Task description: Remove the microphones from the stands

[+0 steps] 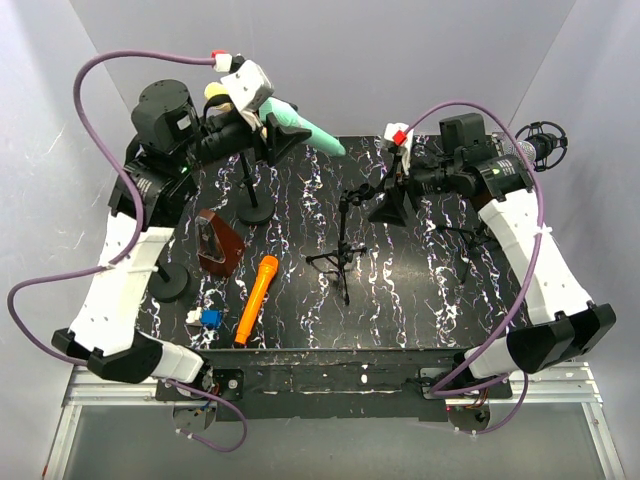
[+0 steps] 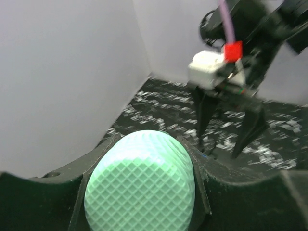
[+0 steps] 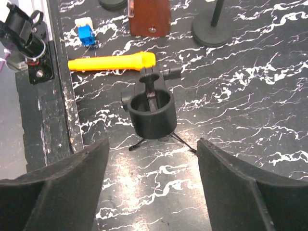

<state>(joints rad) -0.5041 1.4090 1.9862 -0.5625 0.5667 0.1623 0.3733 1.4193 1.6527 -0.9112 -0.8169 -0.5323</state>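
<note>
My left gripper (image 1: 272, 130) is clamped on the mint-green mic (image 1: 305, 127). In the left wrist view its meshed dome (image 2: 139, 187) sits snug btw my two fingers, w/ dark finger on either side. I hold it up in the air at the far left of the table (image 1: 430, 300), slanting rightward in the top view. It is well apart from the stand (image 1: 340, 255).

My right gripper (image 3: 153, 144) has its jaws wide w/ nothing btw them. It hangs over the middle of the table, just right of the stand and above it.

The stand is a small black tripod, upright, and its clip (image 3: 151, 108) is an open ring w/ nothing in it (the right wrist view looks straight down into it).

Left of the stand an orange mic (image 1: 257, 298) lies flat, running toward the near edge. A brown block (image 1: 220, 242) stands just far-left of it, apart from it. The block looks like a wooden metronome.
</note>
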